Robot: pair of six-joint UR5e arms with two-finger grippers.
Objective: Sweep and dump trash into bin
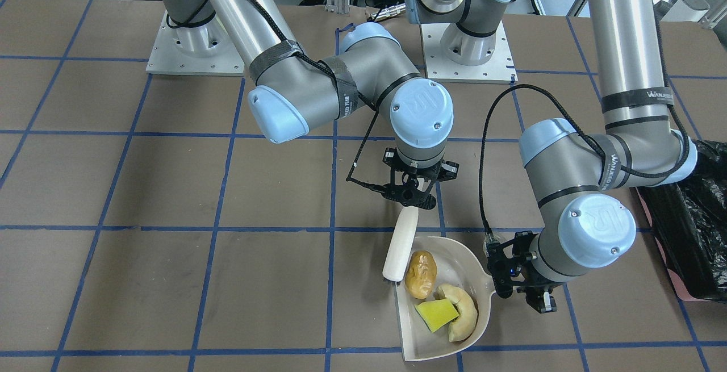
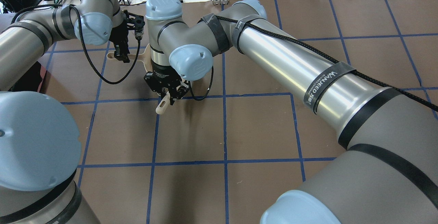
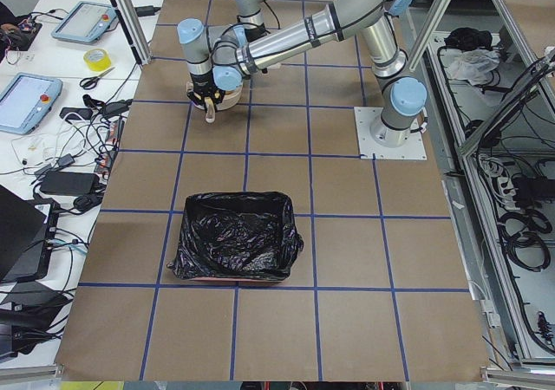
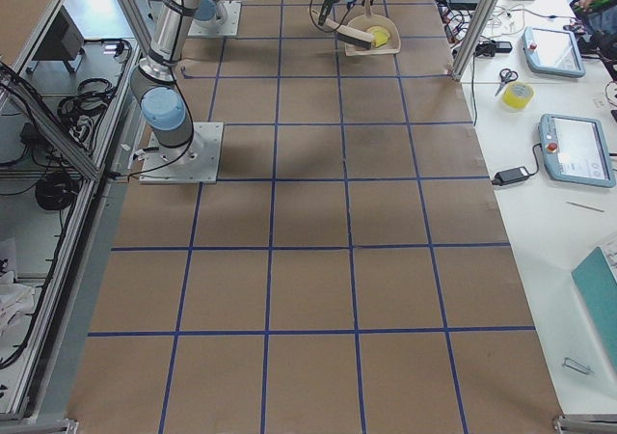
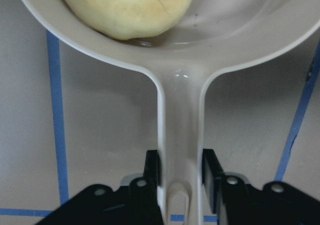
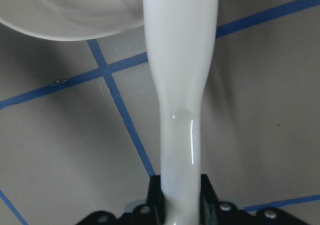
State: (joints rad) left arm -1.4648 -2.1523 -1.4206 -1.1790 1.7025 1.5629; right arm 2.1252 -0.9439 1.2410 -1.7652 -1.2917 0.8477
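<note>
Dustpan on tabletop, handle clenched in left hand. Brush handle gripped by right hand, head at pan rim. Potato lump, sponge wedge, crescent slice in pan just beyond left hand. Bin well apart from both hands.

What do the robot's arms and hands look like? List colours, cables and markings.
Both the left arm and the right arm are silver-grey tubes with pale blue joint caps bearing an embossed UR logo. A black braided cable runs along each, tied down by black straps with white lettering. The left hand and right hand are black, with two flat parallel fingers.
</note>
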